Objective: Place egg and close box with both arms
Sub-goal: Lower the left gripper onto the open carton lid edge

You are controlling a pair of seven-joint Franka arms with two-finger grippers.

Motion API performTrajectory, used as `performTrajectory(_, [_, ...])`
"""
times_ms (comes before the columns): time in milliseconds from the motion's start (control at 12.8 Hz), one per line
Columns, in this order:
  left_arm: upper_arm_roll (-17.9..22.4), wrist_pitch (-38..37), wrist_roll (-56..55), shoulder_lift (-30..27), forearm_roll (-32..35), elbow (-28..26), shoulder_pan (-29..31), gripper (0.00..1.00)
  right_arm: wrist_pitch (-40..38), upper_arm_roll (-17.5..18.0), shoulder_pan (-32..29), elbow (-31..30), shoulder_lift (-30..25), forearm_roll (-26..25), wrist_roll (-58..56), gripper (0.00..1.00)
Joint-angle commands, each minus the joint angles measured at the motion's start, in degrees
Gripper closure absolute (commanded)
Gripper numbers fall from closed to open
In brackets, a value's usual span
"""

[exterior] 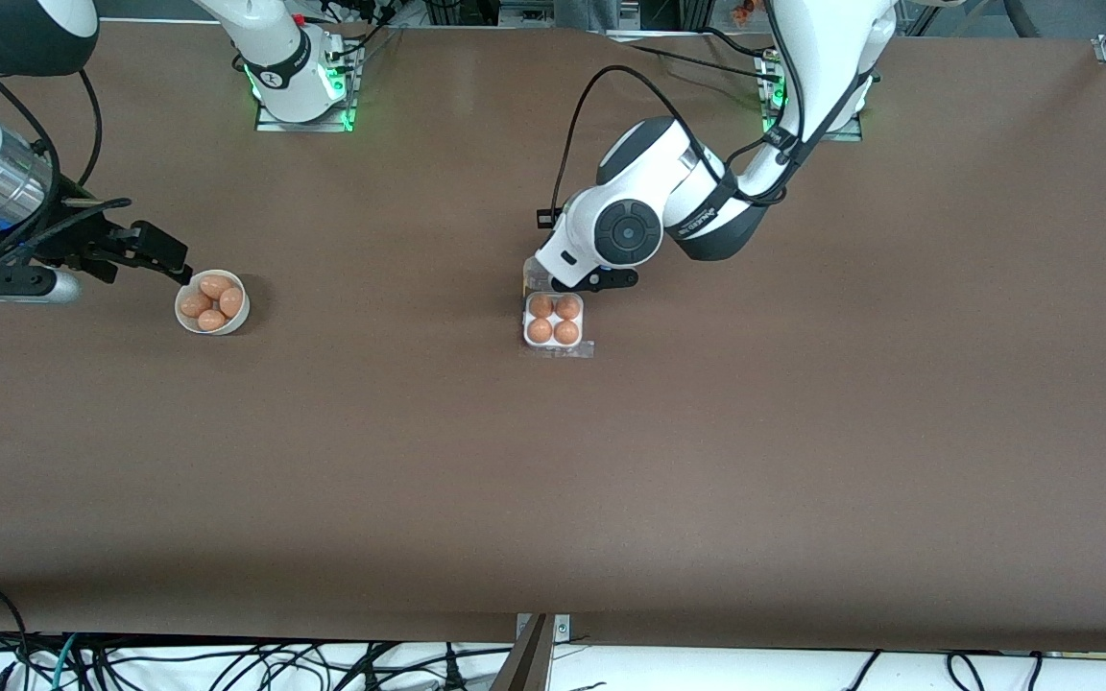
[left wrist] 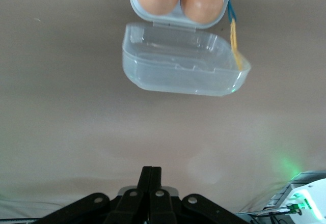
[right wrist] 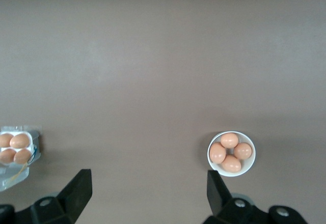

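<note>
The box [exterior: 553, 321] is a small white tray near the table's middle, and each of its cells holds an orange-brown egg [exterior: 540, 306]. I cannot tell which one is the task's egg. Its clear lid [left wrist: 183, 66] lies open and hinged back toward the robot bases. My left gripper [exterior: 545, 278] is shut and empty [left wrist: 151, 175], well above the table just past the lid's free edge. My right gripper [exterior: 161, 255] is open and empty [right wrist: 147, 191], up beside the bowl at the right arm's end of the table. The box also shows in the right wrist view [right wrist: 15, 150].
A round white bowl [exterior: 185, 321] with several more eggs stands toward the right arm's end; it also shows in the right wrist view [right wrist: 248, 165]. A yellow and blue string [left wrist: 234, 35] hangs at the box's side. Brown table [exterior: 707, 461] stretches bare nearer the front camera.
</note>
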Motion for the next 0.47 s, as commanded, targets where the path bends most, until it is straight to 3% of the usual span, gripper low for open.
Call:
performTrajectory(0, [0.8, 0.2, -0.7, 3.1, -0.3, 1.4, -1.5, 0.96, 2.8, 1.3, -2.6, -3.8, -3.5, -0.9, -1.6, 0.0])
performTrajectory(391, [0.8, 3.2, -3.7, 6.0, 4.0, 2.4, -2.8, 0.99, -2.5, 2.7, -4.0, -2.4, -5.0, -1.9, -1.9, 0.0])
